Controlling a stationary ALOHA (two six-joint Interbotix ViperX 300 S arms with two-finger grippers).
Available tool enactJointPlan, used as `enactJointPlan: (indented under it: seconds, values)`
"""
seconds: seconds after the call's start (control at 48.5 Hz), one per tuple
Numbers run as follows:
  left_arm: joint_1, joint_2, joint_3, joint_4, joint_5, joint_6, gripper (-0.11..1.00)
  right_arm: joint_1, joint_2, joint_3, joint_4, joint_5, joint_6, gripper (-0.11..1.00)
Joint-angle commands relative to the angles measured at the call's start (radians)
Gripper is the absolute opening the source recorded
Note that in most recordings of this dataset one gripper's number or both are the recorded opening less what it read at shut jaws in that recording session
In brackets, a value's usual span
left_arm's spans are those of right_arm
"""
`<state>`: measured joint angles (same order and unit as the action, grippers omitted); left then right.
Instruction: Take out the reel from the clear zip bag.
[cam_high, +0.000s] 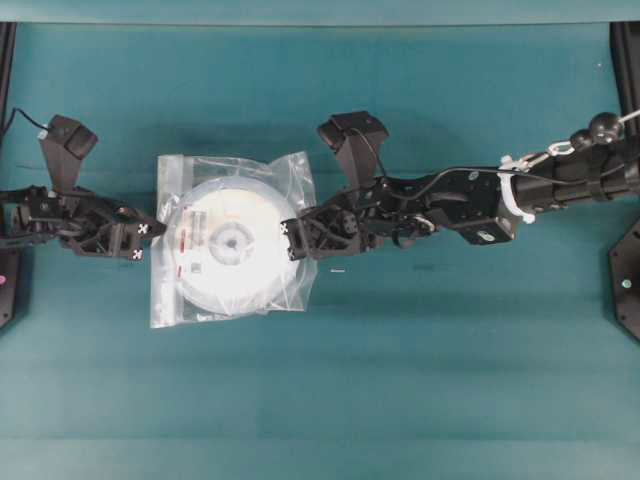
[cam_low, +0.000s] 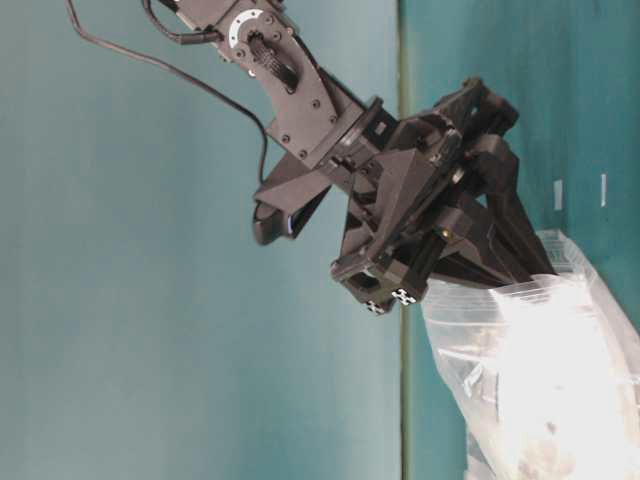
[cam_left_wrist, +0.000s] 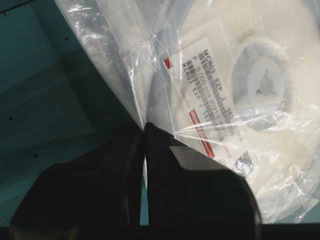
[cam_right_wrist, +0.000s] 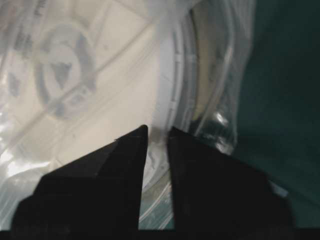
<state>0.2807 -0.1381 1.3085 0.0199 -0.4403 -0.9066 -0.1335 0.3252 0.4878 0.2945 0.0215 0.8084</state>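
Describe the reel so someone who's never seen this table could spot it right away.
On the teal table, between the two black arms, lies a clear bag. The reel is the flat white disc inside it, with a grey hub and a barcode label with red marks; it is the only round thing there.

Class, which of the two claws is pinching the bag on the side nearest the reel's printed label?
The left claw, at the clear zip bag's left edge; the reel's label faces it.

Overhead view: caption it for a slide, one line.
The left gripper pinches the left edge of the clear zip bag with the reel inside.
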Motion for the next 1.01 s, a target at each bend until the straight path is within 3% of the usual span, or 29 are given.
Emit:
enactJointPlan:
  seconds: [0.0, 0.185, 0.989]
  values:
    - [0.002, -0.003, -0.005, 0.003, -0.003, 0.003, 0.0, -0.002, -0.02, 0.009, 0.002, -0.005, 0.018, 0.12]
    - [0.002, -0.002, -0.005, 0.002, 0.011, 0.003, 0.0, -0.005, -0.028, 0.028, 0.003, -0.021, 0.021, 0.07]
    - [0.002, -0.003, -0.005, 0.003, 0.021, 0.009, 0.0, -0.011, -0.117, 0.149, 0.003, -0.035, 0.021, 0.07]
